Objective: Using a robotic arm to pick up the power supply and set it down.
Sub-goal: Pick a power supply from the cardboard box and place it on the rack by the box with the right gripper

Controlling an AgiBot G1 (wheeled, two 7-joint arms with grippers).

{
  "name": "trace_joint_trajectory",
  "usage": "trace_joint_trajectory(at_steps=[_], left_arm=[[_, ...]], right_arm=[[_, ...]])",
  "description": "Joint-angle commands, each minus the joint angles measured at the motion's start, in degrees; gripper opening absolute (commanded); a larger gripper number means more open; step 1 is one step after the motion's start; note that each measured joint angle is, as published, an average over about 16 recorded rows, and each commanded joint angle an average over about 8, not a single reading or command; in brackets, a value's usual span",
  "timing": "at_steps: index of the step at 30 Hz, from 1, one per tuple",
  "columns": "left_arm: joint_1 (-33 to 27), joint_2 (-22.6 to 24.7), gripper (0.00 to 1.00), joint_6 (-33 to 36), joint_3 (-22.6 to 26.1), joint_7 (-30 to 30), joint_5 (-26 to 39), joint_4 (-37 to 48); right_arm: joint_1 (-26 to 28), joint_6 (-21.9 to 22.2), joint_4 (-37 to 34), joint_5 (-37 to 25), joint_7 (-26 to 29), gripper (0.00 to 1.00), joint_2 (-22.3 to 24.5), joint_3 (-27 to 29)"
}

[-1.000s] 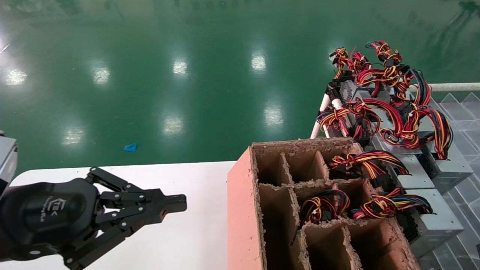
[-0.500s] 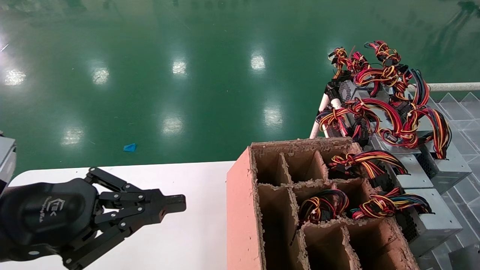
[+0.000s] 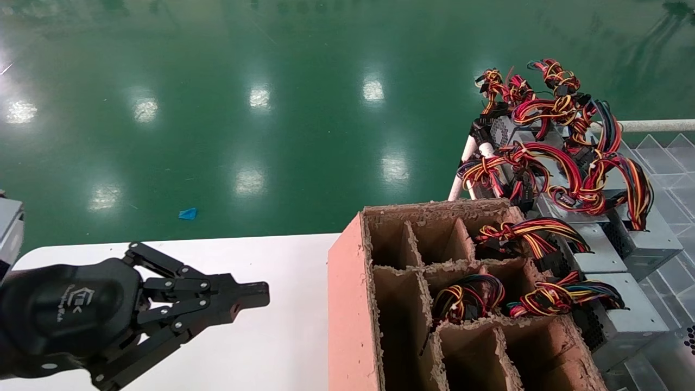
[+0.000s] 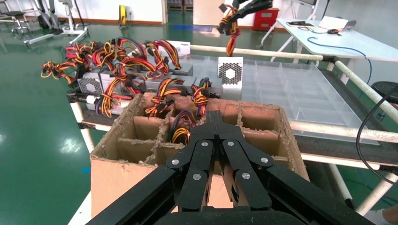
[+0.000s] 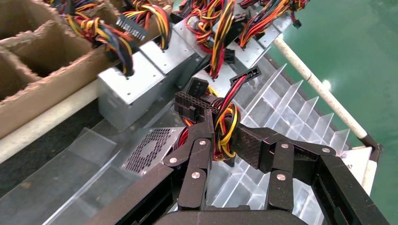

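My right gripper (image 5: 219, 129) is shut on the red, yellow and black wire bundle (image 5: 225, 117) of a power supply. Its grey box with the perforated vent (image 5: 148, 151) hangs just below the fingers. From the left wrist view that power supply (image 4: 231, 74) dangles by its wires over the clear tray, with the right gripper (image 4: 245, 6) at the top edge. In the head view only a perforated corner (image 3: 690, 338) shows at the right border. My left gripper (image 3: 263, 296) is shut on nothing above the white table, pointing at the cardboard box; its closed tips (image 4: 213, 117) show in its own view.
A pink cardboard box (image 3: 352, 304) with partitions holds one wire bundle down in its cells. More grey power supplies (image 3: 624, 255) lie in a row on the rack beside it. A clear divided tray (image 5: 286, 105) and a white pipe rail (image 5: 319, 86) lie under the right gripper. The white table (image 3: 282, 331) is at the left.
At the head view's lower right corner the held supply's edge has shifted, and its perforated face now shows. The left arm has not moved.
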Motion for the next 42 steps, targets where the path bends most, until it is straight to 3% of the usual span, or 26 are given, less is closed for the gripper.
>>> trace_joint_trajectory(at_steps=[1,13,29,42], left_arm=[[0.0,0.0,0.0,0.0,0.0,0.0,0.0,0.0],[0.0,0.0,0.0,0.0,0.0,0.0,0.0,0.0],[0.0,0.0,0.0,0.0,0.01,0.0,-0.01,0.0],[0.0,0.0,0.0,0.0,0.01,0.01,-0.01,0.0]], right_arm=[[-0.28,0.0,-2.35,-0.29,-1.3,0.0,-1.4,0.05],[0.46,-0.88,-10.79,-2.82,-6.84,0.0,-8.22,2.84],[1.64,-1.1,-13.28,-3.77,-8.58,0.0,-10.01,4.57],[-0.5,-1.12,-17.48,-1.45,-11.42,0.0,-12.93,2.71]])
